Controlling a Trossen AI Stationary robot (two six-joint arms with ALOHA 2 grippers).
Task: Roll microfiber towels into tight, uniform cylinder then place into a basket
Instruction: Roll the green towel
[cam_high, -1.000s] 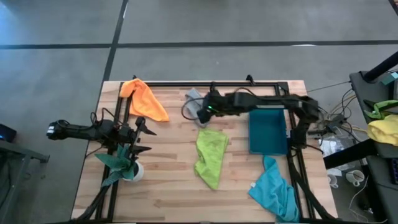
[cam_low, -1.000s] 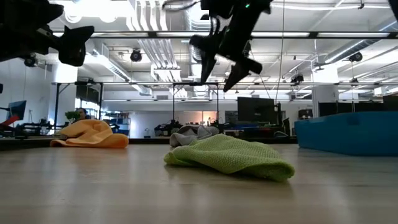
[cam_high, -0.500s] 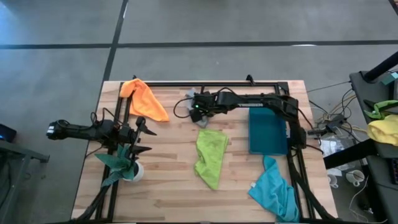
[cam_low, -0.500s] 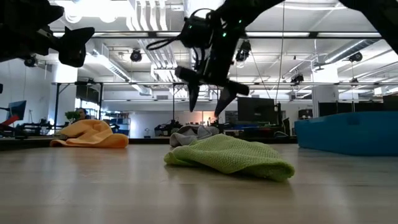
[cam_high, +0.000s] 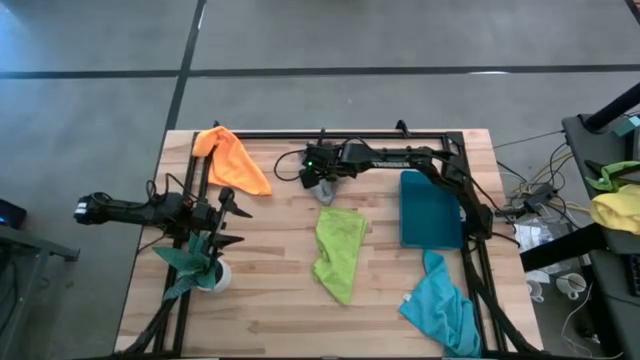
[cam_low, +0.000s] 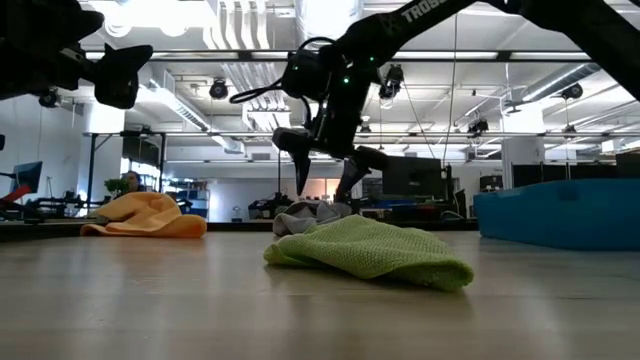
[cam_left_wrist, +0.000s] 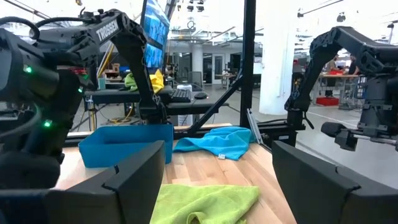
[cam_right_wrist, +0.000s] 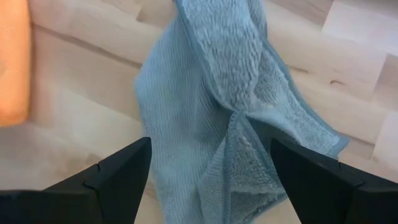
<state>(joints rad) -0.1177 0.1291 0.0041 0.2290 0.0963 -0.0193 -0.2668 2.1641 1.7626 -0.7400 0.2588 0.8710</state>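
Note:
A crumpled grey towel (cam_right_wrist: 211, 106) lies flat on the wood at the table's far middle (cam_high: 324, 190). My right gripper (cam_low: 326, 188) hangs open just above it, slanting down, one finger to each side of the heap (cam_right_wrist: 211, 186). An orange towel (cam_high: 232, 160) lies far left. A lime green one (cam_high: 338, 250) lies in the middle, and a turquoise one (cam_high: 440, 305) near right. The teal-blue basket (cam_high: 430, 208) stands at the right. My left gripper (cam_high: 228, 215) waits open at the left side, level and clear of everything (cam_left_wrist: 217, 180).
A potted plant (cam_high: 200, 265) stands close under my left gripper. A black frame rail (cam_high: 400, 135) runs along the far edge behind the grey towel. Bare wood lies between the orange towel and the green one.
My right gripper has come down and toward the table's left, from higher up by the grey towel to just over it. Its fingers have stayed open. The towels have not moved.

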